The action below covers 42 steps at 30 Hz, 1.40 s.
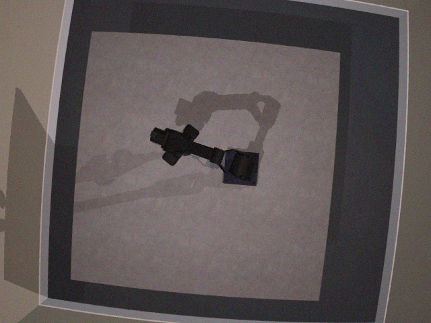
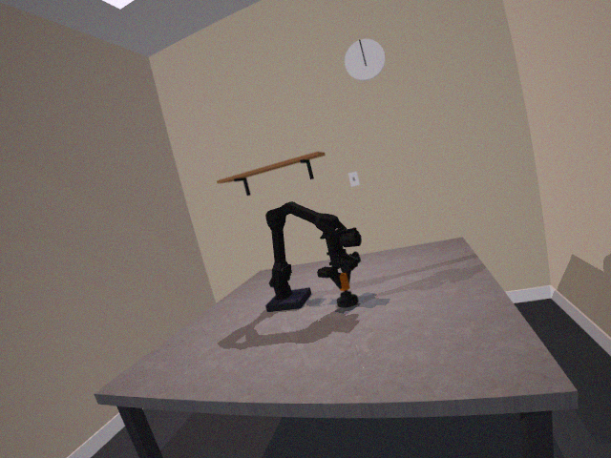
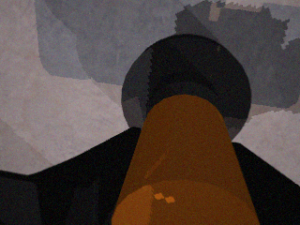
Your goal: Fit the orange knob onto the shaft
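Exterior shows us the knob (image 2: pixel 344 281) (image 3: pixel 185 155) upright just over the pedestal (image 2: pixel 347 300) (image 3: pixel 187 61), clamped in our gripper (image 2: pixel 344 281) (image 3: pixel 183 143); wrist shows the pedestal's round rim, but the shaft is hidden. From the top, our arm (image 1: pixel 201 149) (image 2: pixel 279 243) hides both knob and pedestal.

Pedestal (image 2: pixel 347 300) (image 3: pixel 187 56) directly below jaws (image 2: pixel 340 280).

The knob (image 2: pixel 344 281) (image 3: pixel 185 155) looks like smooth orange plastic with a soft sheen, the round pedestal (image 2: pixel 347 300) (image 3: pixel 187 58) smooth, dark and mostly matt; the arm (image 1: pixel 203 150) (image 2: pixel 279 246) has a matt black, plastic-like finish, the desk (image 1: pixel 209 236) (image 2: pixel 321 374) a matt, faintly mottled stone-like top, and the wall shelf (image 2: pixel 271 168) appears to be brown wood
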Available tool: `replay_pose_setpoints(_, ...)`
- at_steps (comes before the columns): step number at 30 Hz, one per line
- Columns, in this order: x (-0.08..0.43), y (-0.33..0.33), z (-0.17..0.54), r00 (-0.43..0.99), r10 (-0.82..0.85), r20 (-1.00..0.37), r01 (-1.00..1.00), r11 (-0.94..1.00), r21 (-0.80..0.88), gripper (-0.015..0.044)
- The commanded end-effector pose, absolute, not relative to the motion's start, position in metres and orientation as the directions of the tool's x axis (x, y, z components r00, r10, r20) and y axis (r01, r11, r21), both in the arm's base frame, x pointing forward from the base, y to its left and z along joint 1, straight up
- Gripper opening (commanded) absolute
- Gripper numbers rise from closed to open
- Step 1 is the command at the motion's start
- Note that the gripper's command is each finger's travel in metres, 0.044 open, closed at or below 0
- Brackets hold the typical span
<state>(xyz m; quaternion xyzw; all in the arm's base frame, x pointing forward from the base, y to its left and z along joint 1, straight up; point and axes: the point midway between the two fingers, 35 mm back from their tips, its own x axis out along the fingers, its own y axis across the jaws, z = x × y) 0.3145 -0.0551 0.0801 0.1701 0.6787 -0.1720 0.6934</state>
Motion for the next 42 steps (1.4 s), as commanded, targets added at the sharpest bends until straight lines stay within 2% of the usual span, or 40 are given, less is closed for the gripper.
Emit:
replay_pose_setpoints(1,0.3133,-0.0553,0.0788,0.021,-0.01,-1.0,0.473,0.881,0.001,0.0)
replay_pose_setpoints(23,0.3137,-0.0557,0.0842,0.021,-0.01,-1.0,0.473,0.881,0.001,0.0)
replay_pose_setpoints(30,0.316,-0.0558,0.0839,0.022,-0.01,-1.0,0.638,0.77,0.006,0.0)
replay_pose_setpoints(42,0.3138,-0.0553,0.0808,0.021,-0.01,-1.0,0.646,0.764,0.006,0.0)
